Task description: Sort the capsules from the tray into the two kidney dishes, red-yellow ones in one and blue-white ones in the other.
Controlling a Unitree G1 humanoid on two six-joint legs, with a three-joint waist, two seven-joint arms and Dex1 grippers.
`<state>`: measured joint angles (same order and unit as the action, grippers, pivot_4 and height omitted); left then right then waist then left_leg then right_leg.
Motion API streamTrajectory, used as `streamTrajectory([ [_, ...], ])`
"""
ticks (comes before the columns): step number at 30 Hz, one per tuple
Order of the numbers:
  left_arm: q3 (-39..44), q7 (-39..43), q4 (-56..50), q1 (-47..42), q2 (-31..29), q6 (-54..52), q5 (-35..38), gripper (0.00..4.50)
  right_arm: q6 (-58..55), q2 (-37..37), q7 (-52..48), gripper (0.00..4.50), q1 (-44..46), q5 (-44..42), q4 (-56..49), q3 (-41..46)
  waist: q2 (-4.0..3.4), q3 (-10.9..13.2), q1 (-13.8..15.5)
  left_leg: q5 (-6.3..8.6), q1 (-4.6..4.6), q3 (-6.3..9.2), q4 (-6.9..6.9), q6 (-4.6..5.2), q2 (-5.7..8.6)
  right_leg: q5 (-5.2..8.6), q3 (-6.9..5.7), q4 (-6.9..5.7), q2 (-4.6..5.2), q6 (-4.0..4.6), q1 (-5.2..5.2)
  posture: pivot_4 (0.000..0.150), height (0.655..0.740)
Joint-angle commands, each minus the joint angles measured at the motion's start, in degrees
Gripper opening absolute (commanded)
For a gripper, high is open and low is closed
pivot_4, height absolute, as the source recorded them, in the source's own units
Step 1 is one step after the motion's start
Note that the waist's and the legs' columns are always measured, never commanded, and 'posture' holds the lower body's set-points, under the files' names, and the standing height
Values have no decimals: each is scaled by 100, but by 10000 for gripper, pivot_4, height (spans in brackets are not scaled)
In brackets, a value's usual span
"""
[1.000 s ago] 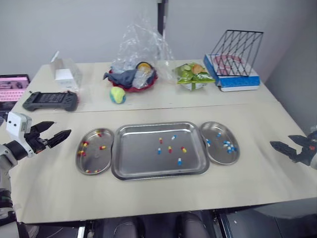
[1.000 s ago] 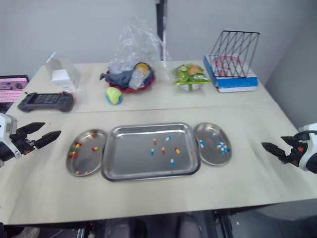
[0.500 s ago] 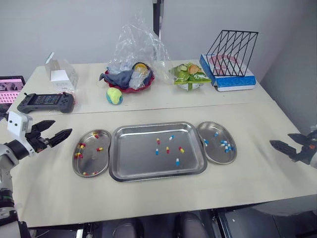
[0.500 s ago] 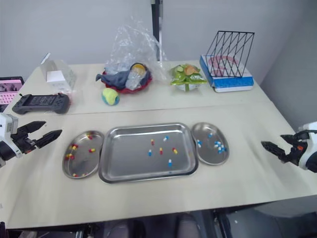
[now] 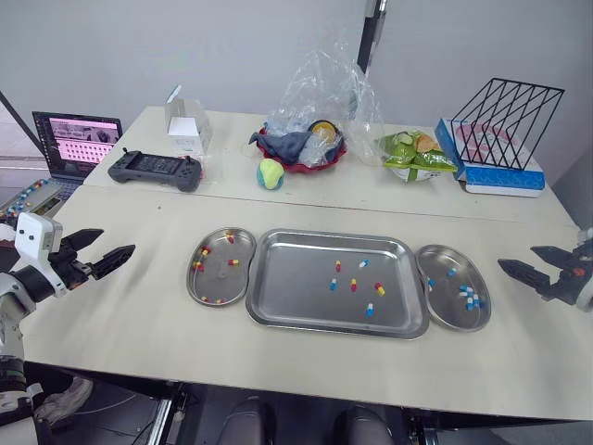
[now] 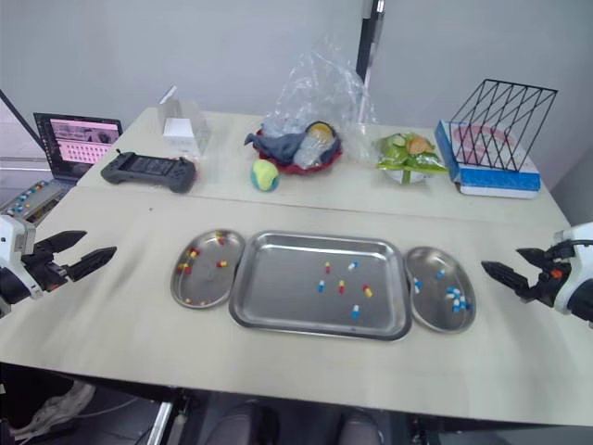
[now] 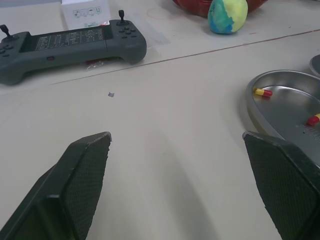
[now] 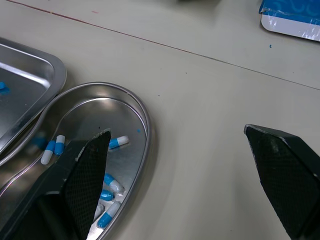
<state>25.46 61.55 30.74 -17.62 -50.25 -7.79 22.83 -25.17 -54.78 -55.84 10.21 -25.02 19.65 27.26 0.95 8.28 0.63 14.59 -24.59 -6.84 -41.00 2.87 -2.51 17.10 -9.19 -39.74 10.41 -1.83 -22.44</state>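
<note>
Six capsules [image 5: 354, 286] lie loose in the tray [image 5: 287, 311], most of them right of its middle. Red-yellow dish [image 5: 220, 280] touches the tray's left end, blue-white dish [image 5: 449, 312] its right end. Left gripper [image 5: 105, 247] is well left of the tray, right gripper [image 5: 519, 262] just beyond the blue-white dish. Both are wide open and empty, fingers pointing in toward the tray. Right arm looks nearer the capsules. The tray's long side runs dish to dish.

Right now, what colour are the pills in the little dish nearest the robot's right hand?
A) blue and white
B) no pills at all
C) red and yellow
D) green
A: the kidney dish nearest the right gripper holds blue-white capsules.
</note>
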Motion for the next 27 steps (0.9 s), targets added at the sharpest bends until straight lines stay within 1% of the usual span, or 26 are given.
streamTrajectory([
  [1, 86, 33, -166, -34, -60, 119, 101, 44609, 0, -90, 13, 45000, -13, -76, -160, 177, 0, 0, -24, 0, 0, -3, 3, 0, 0, 0, 4, 0, -2, 0, -4, 1500, 6895],
  [7, 80, 47, -151, -50, -60, 131, 95, 44609, -190, -100, -7, 45000, -36, -144, -200, 191, -1, 0, -93, -2, 1, -9, 8, -2, -1, 0, 8, -1, -6, 0, -9, 1500, 6888],
  [8, 78, 48, -148, -55, -61, 134, 92, 44609, -208, -96, 3, 45000, -35, -154, -206, 201, 14, 2, -27, -3, 12, -53, 3, -4, -24, -1, 35, -12, -17, 1, -65, 1500, 6880],
  [9, 75, 47, -141, -63, -61, 136, 89, 44609, -208, -94, 5, 45000, -41, -155, -221, 201, 30, -1, 31, 1, 29, -166, 2, -5, -58, -9, 107, -36, -23, 19, -128, 1500, 6880],
  [10, 68, 46, -127, -75, -60, 143, 82, 44609, -197, -95, 20, 45000, -50, -140, -234, 197, 23, -6, 12, 6, 23, -256, 8, -6, -93, -24, 181, -46, -37, 37, -190, 1500, 6880],
  [11, 67, 47, -125, -75, -59, 149, 82, 44609, -163, -96, 25, 45000, -69, -127, -250, 202, 22, -6, -16, 5, -4, -239, 11, -12, -86, -34, 192, -38, -42, 33, -173, 1500, 6880],
  [13, 64, 53, -125, -74, -55, 155, 84, 44609, -140, -97, 28, 45000, -92, -129, -271, 212, 24, -5, -93, 4, -2, -238, 5, -11, -93, -37, 198, -38, -72, 25, -172, 1500, 6880],
  [16, 54, 65, -110, -87, -54, 169, 83, 44609, -140, -92, 23, 45000, -100, -141, -283, 209, 25, -5, -160, 4, -4, -239, 7, -11, -97, -38, 197, -35, -80, 23, -174, 1500, 6880],
  [27, 111, 169, -179, -111, -62, 179, 177, 44609, -156, -100, -4, 45000, -80, -164, -269, 182, 26, -4, -136, 5, -4, -243, 6, -10, -101, -38, 199, -33, -82, 22, -175, 1500, 6880],
])
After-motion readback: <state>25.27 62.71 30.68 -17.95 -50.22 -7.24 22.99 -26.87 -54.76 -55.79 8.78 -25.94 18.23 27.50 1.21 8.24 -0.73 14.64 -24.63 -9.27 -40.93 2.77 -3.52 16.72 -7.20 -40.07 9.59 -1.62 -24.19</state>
